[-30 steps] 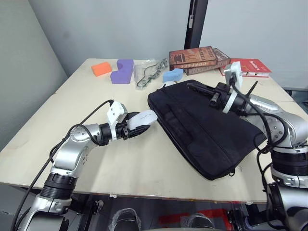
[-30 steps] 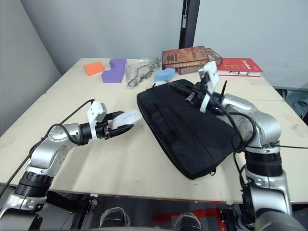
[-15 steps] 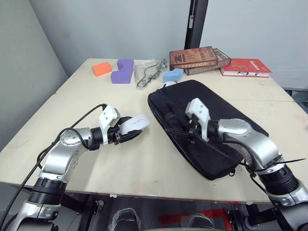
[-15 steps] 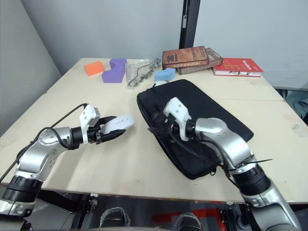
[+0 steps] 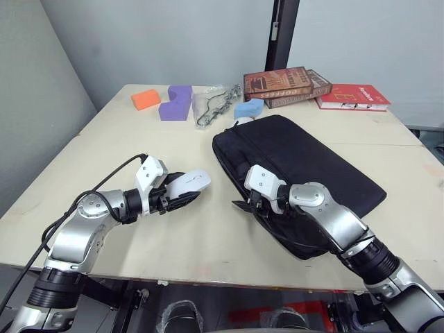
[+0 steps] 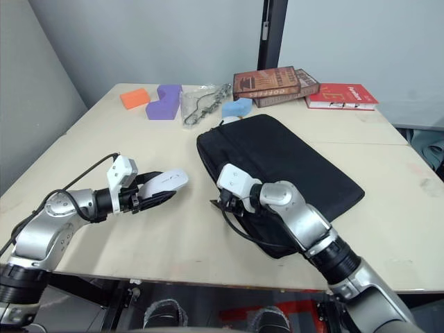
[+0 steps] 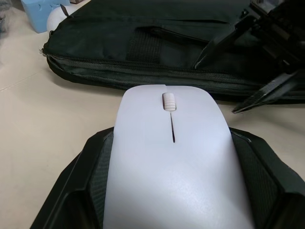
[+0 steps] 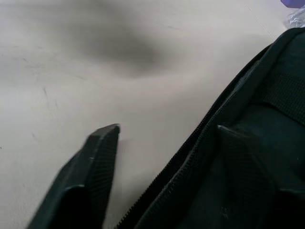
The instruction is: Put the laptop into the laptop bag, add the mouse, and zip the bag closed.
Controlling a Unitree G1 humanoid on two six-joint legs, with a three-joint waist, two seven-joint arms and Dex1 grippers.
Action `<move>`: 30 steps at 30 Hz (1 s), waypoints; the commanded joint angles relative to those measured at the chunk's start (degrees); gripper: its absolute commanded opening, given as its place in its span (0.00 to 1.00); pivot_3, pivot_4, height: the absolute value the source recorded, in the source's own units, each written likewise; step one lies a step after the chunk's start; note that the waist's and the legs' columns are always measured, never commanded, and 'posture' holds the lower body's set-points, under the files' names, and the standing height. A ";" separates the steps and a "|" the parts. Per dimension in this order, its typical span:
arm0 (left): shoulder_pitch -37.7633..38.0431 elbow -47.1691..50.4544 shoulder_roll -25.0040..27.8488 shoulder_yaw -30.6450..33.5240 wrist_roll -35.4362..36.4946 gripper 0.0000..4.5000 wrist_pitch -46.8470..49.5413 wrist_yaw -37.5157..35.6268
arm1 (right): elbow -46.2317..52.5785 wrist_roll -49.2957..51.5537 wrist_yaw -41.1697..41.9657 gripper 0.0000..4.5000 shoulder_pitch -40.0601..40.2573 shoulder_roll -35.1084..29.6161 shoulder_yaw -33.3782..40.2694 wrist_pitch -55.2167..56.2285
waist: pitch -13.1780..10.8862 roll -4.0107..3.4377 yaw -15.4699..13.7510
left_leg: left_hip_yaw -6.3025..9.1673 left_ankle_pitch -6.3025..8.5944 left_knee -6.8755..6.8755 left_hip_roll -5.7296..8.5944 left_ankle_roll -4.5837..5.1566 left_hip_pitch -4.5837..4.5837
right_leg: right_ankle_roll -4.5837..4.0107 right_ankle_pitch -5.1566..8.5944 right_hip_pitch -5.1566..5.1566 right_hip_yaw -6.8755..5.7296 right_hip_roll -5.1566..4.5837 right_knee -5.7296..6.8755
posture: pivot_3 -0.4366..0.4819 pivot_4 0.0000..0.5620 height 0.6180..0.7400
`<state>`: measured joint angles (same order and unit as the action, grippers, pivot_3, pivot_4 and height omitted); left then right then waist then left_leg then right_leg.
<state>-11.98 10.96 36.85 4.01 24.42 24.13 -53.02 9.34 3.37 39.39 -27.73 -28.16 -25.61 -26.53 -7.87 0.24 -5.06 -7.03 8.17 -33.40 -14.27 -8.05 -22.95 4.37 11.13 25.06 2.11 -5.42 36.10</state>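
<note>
My left tool (image 5: 182, 199) is clenched on the mouse (image 5: 188, 182), holding it above the table (image 5: 208, 239), left of the bag (image 5: 305, 170) and apart from it. Bare table lies between the mouse and the bag's near-left edge.

My right tool (image 5: 248, 206) is released, fingers spread, at that near-left edge. In the right wrist view one finger (image 8: 90, 167) is over bare table and the other (image 8: 238, 162) over the black fabric, with the zipper line between them.

The bag lies flat and diagonal; its near corner reaches close to the table's front edge. I cannot tell where the laptop is.

Along the far edge sit an orange block (image 5: 146, 99), a purple block (image 5: 177, 102), a clear packet (image 5: 215, 105), a blue block (image 5: 248, 108) and books (image 5: 288, 83). A grey wall stands behind the table.
</note>
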 commanded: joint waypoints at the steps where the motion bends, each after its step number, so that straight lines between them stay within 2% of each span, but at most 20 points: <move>1: 0.31 2.77 1.01 1.93 1.25 0.64 0.33 0.40 | -0.30 -1.32 -0.61 0.42 -0.28 0.79 1.70 0.80 | 0.00 0.00 0.01 | 0.00 0.00 0.00 0.00 0.00 0.00 | 0.00 0.00 0.00 0.01 0.00 0.00 | 0.48 0.27 0.95; 7: 0.00 2.53 0.96 2.23 1.84 0.64 0.88 0.89 | -1.19 -1.74 -0.88 0.01 -0.66 1.95 3.65 0.72 | 0.00 0.00 0.18 | 0.00 0.00 -0.02 0.00 0.00 0.02 | 0.00 0.00 -0.01 0.01 0.00 0.03 | 0.48 0.27 0.95; 12: -0.35 2.33 0.67 2.01 1.98 0.64 0.85 1.09 | -0.30 -2.09 -0.44 0.01 -0.86 1.90 4.67 0.26 | 0.00 0.00 0.27 | 0.00 0.00 -0.02 0.00 0.00 0.02 | 0.00 0.00 -0.01 0.01 0.00 0.03 | 0.48 0.27 0.95; 16: -0.66 1.82 0.39 1.62 1.86 0.64 0.46 1.03 | 4.36 -1.46 1.05 0.01 -0.67 1.24 4.72 -1.17 | 0.00 -0.01 0.38 | 0.00 0.00 -0.02 0.00 0.00 0.01 | 0.00 0.00 -0.01 0.01 0.00 0.03 | 0.48 0.27 0.95; 19: -0.59 1.46 0.31 1.59 1.76 0.64 0.18 0.93 | 6.77 -2.08 -0.68 0.18 -0.43 2.10 4.89 -4.00 | 0.00 0.00 0.45 | 0.00 0.00 -0.01 0.00 0.00 0.02 | 0.00 0.00 -0.01 0.00 0.01 0.02 | 0.48 0.27 0.95; 22: 0.14 2.20 0.15 1.81 2.09 0.64 0.57 1.26 | 8.51 -3.93 -2.49 0.41 0.29 2.57 3.82 -5.30 | 0.00 0.00 0.47 | 0.00 0.00 -0.01 0.00 0.00 0.02 | 0.00 0.00 -0.01 0.01 0.01 0.03 | 0.48 0.27 0.95; 30: 4.64 6.22 0.80 3.20 4.05 0.64 3.34 3.06 | 11.66 -18.47 -9.83 0.99 3.47 1.29 -3.00 -2.14 | 0.00 -0.01 0.56 | 0.00 0.00 0.01 -0.01 -0.03 0.03 | 0.01 0.00 -0.01 0.00 0.01 0.01 | 0.48 0.27 0.95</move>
<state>-7.55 14.04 36.87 5.11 27.16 27.02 -50.47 17.92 -11.40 31.74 -24.38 -27.12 -27.25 -30.83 -7.88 0.23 -4.49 -7.03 8.16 -33.38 -14.28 -8.09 -22.92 4.38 11.13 25.05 2.10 -5.41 36.11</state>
